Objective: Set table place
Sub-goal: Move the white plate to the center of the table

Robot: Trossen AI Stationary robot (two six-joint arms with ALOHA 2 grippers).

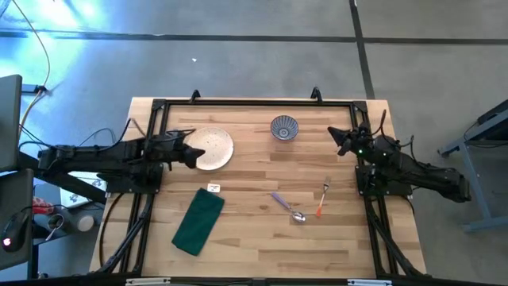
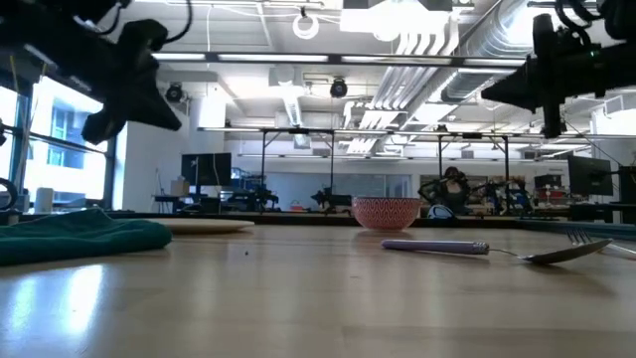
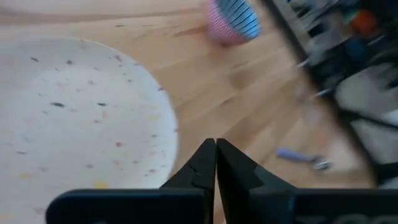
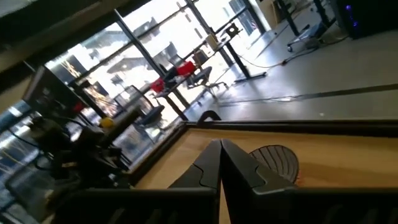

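Cream plate [image 1: 211, 148] is our landmark from above: the left gripper [image 1: 193, 150] hovers over its rim, the bowl [image 1: 284, 128] sits beyond, and the napkin [image 1: 198, 222], spoon [image 1: 287, 207] and fork [image 1: 322, 198] are scattered nearer us. At table height, nothing looks held. Left wrist: fingers [image 3: 205, 163] pressed together above the rim; descending like this, we risk shoving the plate. Right wrist: the right gripper [image 4: 221, 155] is likewise closed, probably empty, to the right of the bowl.
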